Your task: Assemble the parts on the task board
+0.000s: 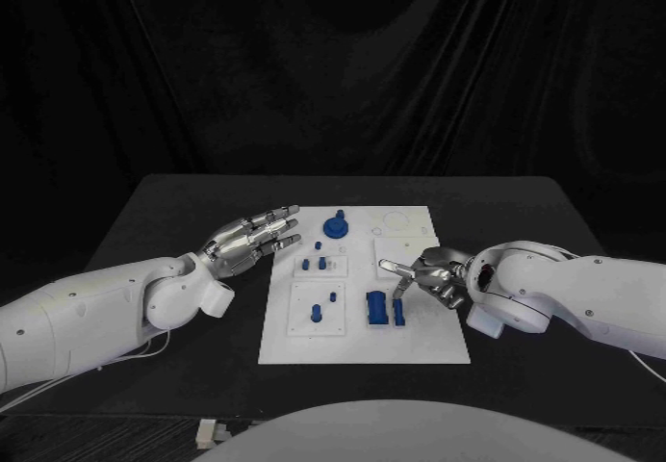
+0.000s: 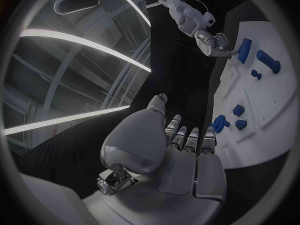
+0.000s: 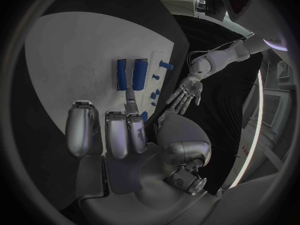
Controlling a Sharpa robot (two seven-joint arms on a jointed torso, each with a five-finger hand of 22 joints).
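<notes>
The fingers (image 1: pixel 399 270) of the right hand (image 1: pixel 433 274) curl down over the right half of the task board (image 1: pixel 417 346), one fingertip reaching toward or touching the top of a slim blue bar (image 1: pixel 399 312); whether it pinches that bar or only presses on it I cannot tell. Just beside the bar stands a wider blue block (image 1: pixel 376 308), and a small peg (image 1: pixel 317 312) sits in the panel to its left. The left hand (image 1: pixel 254 239) hovers at the board's left edge, fingers spread and straight, holding nothing. Near it are two small pieces (image 1: pixel 318 263) and, further back, a round knob (image 1: pixel 336 227). Several parts seem to stand in their seats already, while the recesses at the board's far right corner look unfilled, so the assembly is likely partway along. The board lies mid-surface (image 1: pixel 166 207).
</notes>
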